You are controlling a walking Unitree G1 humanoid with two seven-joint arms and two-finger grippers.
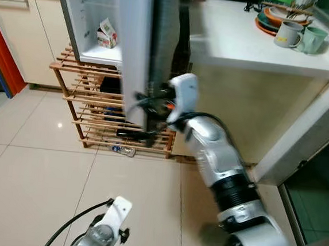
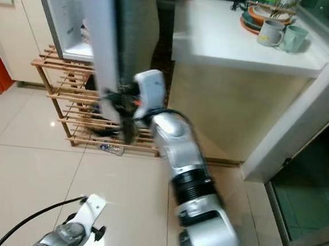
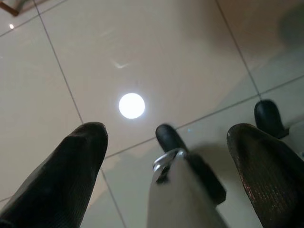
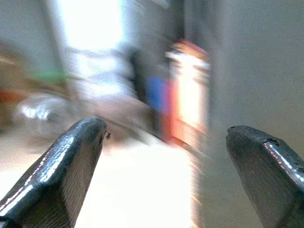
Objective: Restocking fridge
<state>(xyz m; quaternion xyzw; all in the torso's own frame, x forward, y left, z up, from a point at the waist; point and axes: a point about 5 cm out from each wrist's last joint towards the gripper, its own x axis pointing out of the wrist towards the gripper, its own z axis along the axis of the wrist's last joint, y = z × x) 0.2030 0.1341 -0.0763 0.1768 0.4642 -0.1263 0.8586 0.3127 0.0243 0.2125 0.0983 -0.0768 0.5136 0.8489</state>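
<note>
Grey fridge door [image 1: 138, 46] ajar

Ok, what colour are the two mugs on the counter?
The left mug is light grey and the right one pale green; the left eye view shows them best.

I see a beige tiled floor [image 1: 28, 168] with a wooden slatted rack [image 1: 91, 102] standing on it under the open fridge. A clear plastic bottle [image 1: 123, 150] lies on the tiles just at the rack's front edge. Inside the fridge, a white shelf [image 1: 101, 53] carries a small carton [image 1: 107, 33]. To my right, the white table [image 1: 246, 44] holds two mugs [image 1: 299, 37] side by side and stacked plates [image 1: 271, 18] just behind them.
</note>
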